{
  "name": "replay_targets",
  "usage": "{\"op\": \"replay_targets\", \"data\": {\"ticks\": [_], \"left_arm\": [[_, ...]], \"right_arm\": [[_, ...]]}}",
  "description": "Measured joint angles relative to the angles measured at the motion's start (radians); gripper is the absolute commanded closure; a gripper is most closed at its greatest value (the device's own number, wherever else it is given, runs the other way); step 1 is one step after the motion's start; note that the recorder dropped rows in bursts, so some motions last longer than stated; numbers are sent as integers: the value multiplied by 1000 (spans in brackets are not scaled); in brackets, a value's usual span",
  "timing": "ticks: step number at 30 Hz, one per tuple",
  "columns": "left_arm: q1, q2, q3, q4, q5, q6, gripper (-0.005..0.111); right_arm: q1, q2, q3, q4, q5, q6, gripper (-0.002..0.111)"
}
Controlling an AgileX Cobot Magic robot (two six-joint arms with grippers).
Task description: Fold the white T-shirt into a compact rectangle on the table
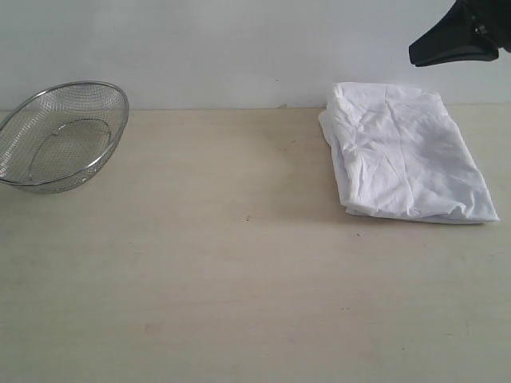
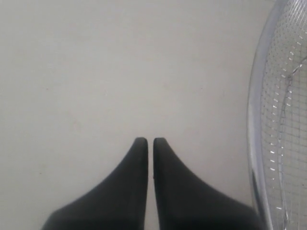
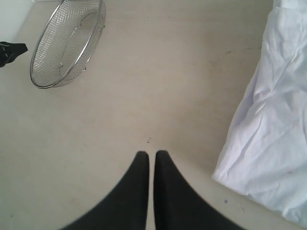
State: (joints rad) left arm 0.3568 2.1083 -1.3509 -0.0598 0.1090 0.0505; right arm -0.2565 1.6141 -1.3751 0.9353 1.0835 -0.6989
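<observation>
Mesh bowl far left, well apart from folded T-shirt

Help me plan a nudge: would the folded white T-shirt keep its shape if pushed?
Probably not: the white T-shirt is wrinkled, soft cloth, so it would likely bunch. Its stacked layers may slide apart. Lifted, it would probably droop.

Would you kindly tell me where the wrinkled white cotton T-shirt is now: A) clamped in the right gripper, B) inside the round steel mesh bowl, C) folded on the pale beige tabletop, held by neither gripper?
C: the white T-shirt lies folded on the beige table, and the left gripper and right gripper are both shut on nothing.
</observation>
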Motion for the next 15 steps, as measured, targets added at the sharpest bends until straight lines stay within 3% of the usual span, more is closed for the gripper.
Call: {"op": "replay_targets", "data": {"ticks": [15], "left_arm": [[-77, 25, -8, 0, -21, -23, 102]], "right_arm": [[0, -11, 0, 2, 0, 0, 108]]}}
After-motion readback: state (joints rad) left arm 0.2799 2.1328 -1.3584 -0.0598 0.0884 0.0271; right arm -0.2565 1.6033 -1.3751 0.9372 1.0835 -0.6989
